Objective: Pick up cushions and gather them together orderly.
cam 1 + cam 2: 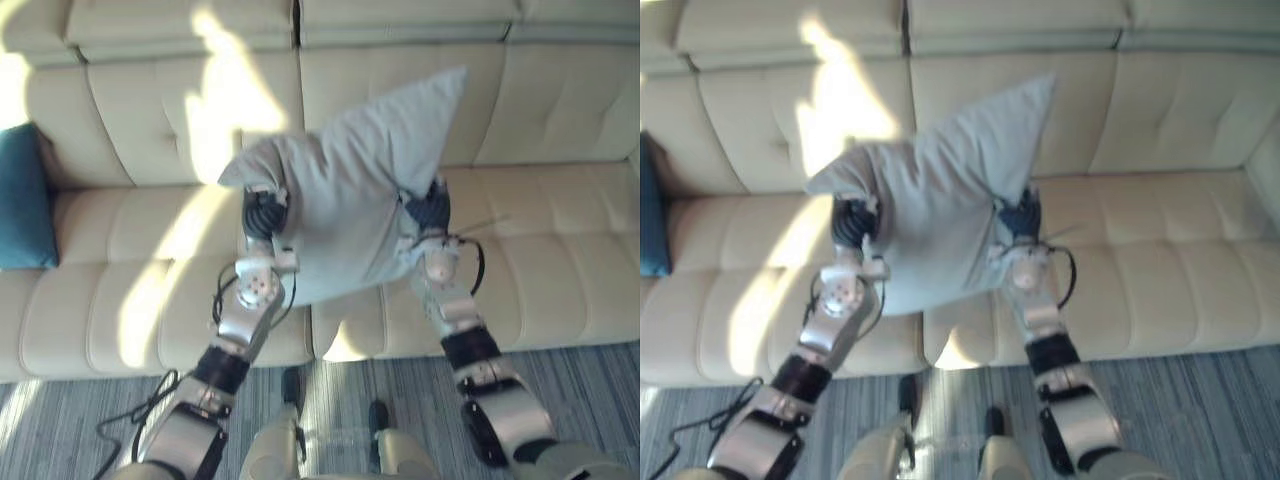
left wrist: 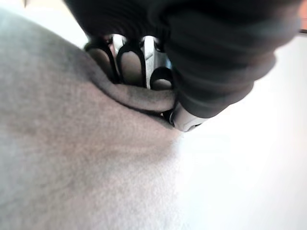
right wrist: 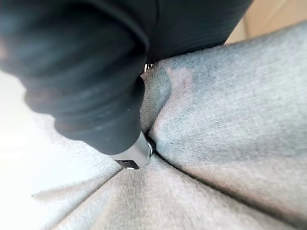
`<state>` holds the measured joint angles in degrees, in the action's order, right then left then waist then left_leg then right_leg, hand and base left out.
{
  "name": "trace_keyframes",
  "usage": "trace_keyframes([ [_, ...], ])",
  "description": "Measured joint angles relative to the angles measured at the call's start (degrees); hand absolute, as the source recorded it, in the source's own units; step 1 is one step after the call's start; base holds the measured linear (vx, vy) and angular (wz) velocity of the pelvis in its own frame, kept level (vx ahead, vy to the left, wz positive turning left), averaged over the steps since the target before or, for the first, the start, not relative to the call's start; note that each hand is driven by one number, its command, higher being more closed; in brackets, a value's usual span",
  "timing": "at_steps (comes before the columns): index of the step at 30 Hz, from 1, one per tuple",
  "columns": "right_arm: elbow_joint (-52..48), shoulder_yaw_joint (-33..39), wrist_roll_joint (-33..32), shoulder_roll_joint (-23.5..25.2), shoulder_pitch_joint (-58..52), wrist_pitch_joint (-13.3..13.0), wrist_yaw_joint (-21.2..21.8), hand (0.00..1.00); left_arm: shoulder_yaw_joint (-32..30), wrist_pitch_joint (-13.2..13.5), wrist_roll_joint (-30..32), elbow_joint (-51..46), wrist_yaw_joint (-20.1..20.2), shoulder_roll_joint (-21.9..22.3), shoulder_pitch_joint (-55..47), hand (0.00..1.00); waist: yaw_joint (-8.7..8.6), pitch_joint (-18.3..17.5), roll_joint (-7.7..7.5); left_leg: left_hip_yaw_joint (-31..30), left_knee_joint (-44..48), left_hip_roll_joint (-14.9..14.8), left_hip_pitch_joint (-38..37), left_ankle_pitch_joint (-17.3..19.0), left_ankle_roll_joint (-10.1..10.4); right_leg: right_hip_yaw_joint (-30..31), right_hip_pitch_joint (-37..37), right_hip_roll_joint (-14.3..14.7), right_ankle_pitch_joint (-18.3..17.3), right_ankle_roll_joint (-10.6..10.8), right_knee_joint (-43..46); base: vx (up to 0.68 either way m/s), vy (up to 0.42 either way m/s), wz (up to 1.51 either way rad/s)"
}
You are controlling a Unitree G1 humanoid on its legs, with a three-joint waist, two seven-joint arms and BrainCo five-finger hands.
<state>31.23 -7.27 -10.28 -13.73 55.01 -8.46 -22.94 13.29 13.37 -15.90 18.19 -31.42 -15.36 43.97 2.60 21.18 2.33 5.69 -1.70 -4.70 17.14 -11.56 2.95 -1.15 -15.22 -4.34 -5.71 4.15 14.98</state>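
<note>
A light grey cushion [image 1: 350,190] hangs in the air above the seat of the cream sofa [image 1: 130,250], one corner pointing up toward the backrest. My left hand [image 1: 262,213] grips its left edge and my right hand [image 1: 430,212] grips its right edge. In the left wrist view the fingers [image 2: 129,57] curl into a fold of the grey fabric [image 2: 72,158]. In the right wrist view the dark cover and a silver thumb [image 3: 136,153] press into creased grey cloth [image 3: 230,120]. A teal cushion [image 1: 22,195] leans at the sofa's far left end.
The sofa's backrest [image 1: 400,30] runs across the top of the view, with sunlight patches on its left half. Grey striped carpet [image 1: 580,380] lies in front of the sofa. The right seat section [image 1: 560,270] is bare.
</note>
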Motion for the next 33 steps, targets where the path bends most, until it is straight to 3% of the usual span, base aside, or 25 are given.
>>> trace_keyframes([
  [4,4.4,-0.49,0.07,-1.59,13.31,-0.01,-2.12,1.0,-0.91,0.39,-0.06,6.36,-2.21,-6.16,12.05,1.0,0.09,2.95,0.19,0.16,-0.03,-0.19,4.88,-1.79,0.09,0.29,-7.22,0.07,-0.54,-0.28,4.38,-0.1,-0.037,-0.05],
  [12,15.96,-2.51,-2.26,-4.74,27.69,-0.1,-4.85,1.0,2.3,2.69,-0.58,22.28,-2.1,-11.69,30.93,1.0,-0.62,5.42,0.52,-0.09,-0.19,0.1,13.26,-4.16,-0.33,0.38,-16.96,-0.38,-0.25,-0.16,6.62,-0.01,-0.021,-0.02],
  [16,21.28,-4.76,-2.24,-5.59,35.22,-0.1,-5.16,1.0,3.77,3.8,-0.55,27.47,-2.05,-14.56,37.94,1.0,-0.76,8.71,0.73,0.14,-0.64,-0.41,18.12,-5.31,-0.31,1.55,-21.4,0.21,2.62,0.35,4.05,0.0,-0.015,-0.21],
  [17,22.5,-4.88,-2.24,-5.93,36.66,-0.09,-5.27,0.0,3.97,3.84,-0.52,28.08,-2.08,-14.57,39.08,0.0,-0.81,9.56,0.77,0.07,-1.29,-0.44,18.95,-5.73,-0.28,1.85,-22.32,0.18,3.24,0.59,3.18,0.06,-0.039,-0.15],
  [22,24.31,-6.47,-2.36,-9.78,40.08,-0.78,-6.53,0.0,5.75,5.93,0.14,28.58,-2.21,-15.33,43.63,0.0,-1.2,10.22,0.81,0.01,-3.19,0.08,21.47,-6.57,-0.59,2.33,-24.93,-0.46,4.48,1.52,0.78,0.07,-0.033,-0.07],
  [27,24.69,-6.53,-5.29,-11.23,41.1,-2.56,-6.15,0.0,5.79,6.28,-0.67,28.59,-2.12,-15.57,44.16,0.0,-1.28,10.24,0.79,-0.15,-3.19,0.48,21.99,-6.57,-0.58,2.92,-24.68,-0.75,5.2,1.93,-1.32,0.08,-0.032,-0.04],
  [33,19.81,-2.48,-8.56,-14.53,34.8,-3.72,-4.13,0.0,-1.21,6.46,-2.61,26.13,-0.32,-16.76,37.45,0.0,-1.42,10.24,0.79,-0.73,-2.86,0.44,21.31,-6.56,-0.57,2.55,-23.64,-0.88,5.15,1.87,-1.18,0.03,-0.027,0.02],
])
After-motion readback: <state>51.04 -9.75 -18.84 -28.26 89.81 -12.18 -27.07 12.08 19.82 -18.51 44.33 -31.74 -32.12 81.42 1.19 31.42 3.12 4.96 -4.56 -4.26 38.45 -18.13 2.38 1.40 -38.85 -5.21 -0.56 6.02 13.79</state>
